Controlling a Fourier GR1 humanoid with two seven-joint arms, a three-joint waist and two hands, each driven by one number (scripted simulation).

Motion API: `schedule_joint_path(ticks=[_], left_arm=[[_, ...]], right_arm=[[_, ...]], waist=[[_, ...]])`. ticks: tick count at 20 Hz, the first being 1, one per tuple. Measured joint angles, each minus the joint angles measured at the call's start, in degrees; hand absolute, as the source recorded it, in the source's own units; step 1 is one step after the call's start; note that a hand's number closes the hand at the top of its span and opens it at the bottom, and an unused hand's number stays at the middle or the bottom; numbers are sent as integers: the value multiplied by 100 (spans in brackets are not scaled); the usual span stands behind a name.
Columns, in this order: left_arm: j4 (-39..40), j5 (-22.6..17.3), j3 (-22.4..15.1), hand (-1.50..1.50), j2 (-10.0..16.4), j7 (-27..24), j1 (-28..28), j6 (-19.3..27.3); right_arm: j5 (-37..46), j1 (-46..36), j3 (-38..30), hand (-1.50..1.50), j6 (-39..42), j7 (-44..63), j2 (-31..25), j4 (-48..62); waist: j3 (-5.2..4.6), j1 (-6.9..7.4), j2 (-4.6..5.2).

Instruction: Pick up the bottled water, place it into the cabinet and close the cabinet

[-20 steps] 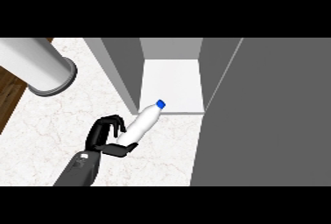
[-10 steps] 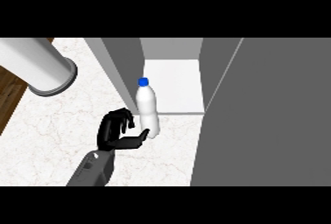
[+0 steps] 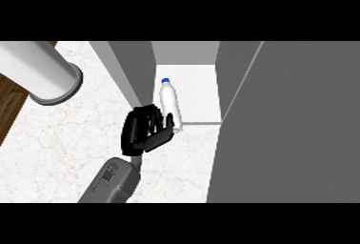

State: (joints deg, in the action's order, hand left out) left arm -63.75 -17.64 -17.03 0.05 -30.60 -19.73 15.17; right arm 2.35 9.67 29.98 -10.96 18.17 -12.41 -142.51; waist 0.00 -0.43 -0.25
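1. my left hand (image 3: 144, 131) is at the cabinet's (image 3: 134, 71) open front, just outside its left wall.
2. the hand is narrow and holding: my fingers are curled against the lower part of the bottled water (image 3: 169, 102), and my thumb reaches across toward its base.
3. the bottled water lies on its side with its blue cap (image 3: 165, 81) pointing into the cabinet. its base is at the front edge of the cabinet's white floor (image 3: 200, 90), close to the cabinet's left wall. i cannot tell whether the base sits fully on that floor or right at its lip.
4. the cabinet's door (image 3: 295, 133) is open. it shows as a broad grey panel on the cabinet's right side, reaching toward me.
5. my forearm (image 3: 112, 181) runs from the near side up to the cabinet's front, over the white marbled tabletop (image 3: 63, 143).
6. a large grey cylinder (image 3: 38, 71) with a rimmed end shows well to the left of the cabinet, above the tabletop's left edge. a strip of brown wood floor (image 3: 10, 109) lies beyond that edge.
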Motion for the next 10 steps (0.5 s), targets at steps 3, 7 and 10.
schedule_joint_path(ticks=[3,7,10], left_arm=[[-36,-146,-195,150,-2,212,-277,345],[-26,-129,-305,150,-4,601,-715,785],[131,-151,-399,150,-4,811,-1079,1087]], right_arm=[[-13,89,-34,-150,34,-72,-42,-8],[-25,68,-111,-150,36,-54,-59,-14],[-34,108,-119,-150,56,-128,-45,10]], waist=[[0,-17,9],[0,-21,14],[-1,-35,19]])
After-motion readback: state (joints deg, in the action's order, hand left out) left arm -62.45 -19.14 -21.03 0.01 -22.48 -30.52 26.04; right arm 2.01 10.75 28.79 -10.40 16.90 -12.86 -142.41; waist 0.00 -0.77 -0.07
